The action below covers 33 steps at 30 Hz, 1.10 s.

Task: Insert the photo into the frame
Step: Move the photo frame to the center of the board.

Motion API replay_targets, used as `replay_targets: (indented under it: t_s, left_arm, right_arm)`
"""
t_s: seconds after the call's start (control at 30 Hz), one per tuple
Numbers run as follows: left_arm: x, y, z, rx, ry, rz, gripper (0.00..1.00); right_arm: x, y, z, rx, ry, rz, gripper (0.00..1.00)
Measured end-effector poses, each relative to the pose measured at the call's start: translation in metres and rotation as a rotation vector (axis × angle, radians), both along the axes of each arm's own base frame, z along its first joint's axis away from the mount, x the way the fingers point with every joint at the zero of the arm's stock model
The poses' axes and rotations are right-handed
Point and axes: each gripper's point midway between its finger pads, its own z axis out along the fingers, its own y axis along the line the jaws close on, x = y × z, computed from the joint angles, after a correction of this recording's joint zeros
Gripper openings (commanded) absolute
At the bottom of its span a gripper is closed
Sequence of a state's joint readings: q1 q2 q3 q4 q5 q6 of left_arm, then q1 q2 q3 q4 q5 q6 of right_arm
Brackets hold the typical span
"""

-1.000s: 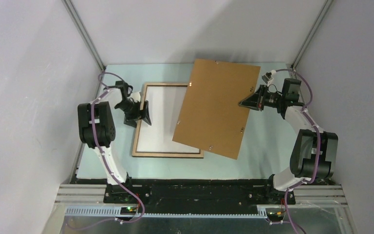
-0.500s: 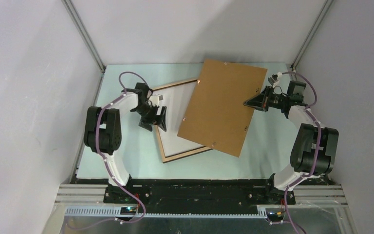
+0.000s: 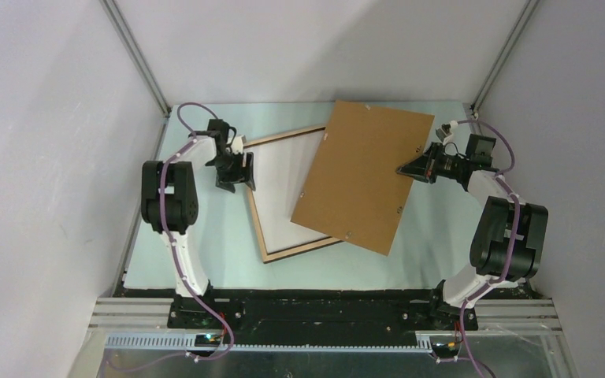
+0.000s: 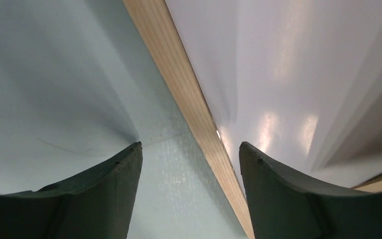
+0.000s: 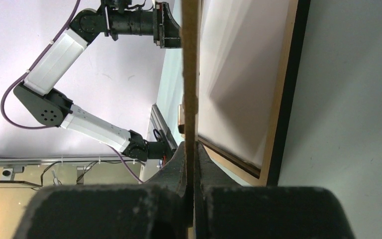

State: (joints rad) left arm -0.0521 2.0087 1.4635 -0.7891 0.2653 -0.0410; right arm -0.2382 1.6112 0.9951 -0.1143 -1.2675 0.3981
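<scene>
fig. photo seated, backing held aloft. the frame (image 3: 303,249) lies back-up and skewed on the table (image 3: 205,252), light wood rails showing. the photo (image 3: 283,189) lies inside it, white back up, seemingly seated in the recess already; its right part is hidden under the brown backing board (image 3: 362,173). the right gripper (image 3: 404,169) is pressed together on the board's right edge and carries it tilted over the frame's right side; the right wrist view shows the board edge-on between the pads. the left gripper (image 3: 238,183) is spread, low at the frame's left rail near the far corner. in the left wrist view one finger is over the bare table and the other over the white sheet, with the rail between them; whether either touches cannot be told.

the step in hand looks like steadying the frame so the board can be lowered. to do it well:
- bear on the wooden rail, not on the photo, which would likely slide or crease.
- turn the board to match the frame's skew before you lower it.
- bring it down level, so no corner catches the rail or drags the print.
</scene>
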Motion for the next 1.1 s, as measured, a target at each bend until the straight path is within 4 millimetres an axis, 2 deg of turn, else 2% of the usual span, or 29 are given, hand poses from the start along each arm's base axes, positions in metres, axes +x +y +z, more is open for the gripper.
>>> replay_targets:
  t_s: [0.1,0.23,0.47,0.6,0.87,1.1]
  left_arm:
    - [0.006,-0.001,-0.005,-0.001,0.010,0.013,0.66]
    - [0.014,-0.002,-0.002,-0.007,-0.004,0.030,0.56]
    - [0.016,-0.004,-0.002,-0.011,-0.007,0.042,0.51]
    - [0.009,-0.007,-0.010,-0.001,0.009,0.039,0.48]
    - [-0.003,-0.015,-0.011,0.033,0.001,0.014,0.41]
    - [-0.005,-0.018,-0.010,0.020,-0.007,0.012,0.30]
  right_arm:
    - [-0.001,0.000,-0.001,-0.002,0.001,0.002,0.00]
    - [-0.002,0.000,-0.002,-0.002,0.008,0.002,0.00]
    - [-0.002,-0.003,-0.003,-0.004,0.008,-0.003,0.00]
    - [-0.002,-0.003,-0.003,-0.004,0.008,-0.005,0.00]
    - [-0.002,-0.003,-0.003,-0.004,0.010,-0.004,0.00]
    - [-0.003,-0.004,-0.004,-0.003,0.016,-0.006,0.00]
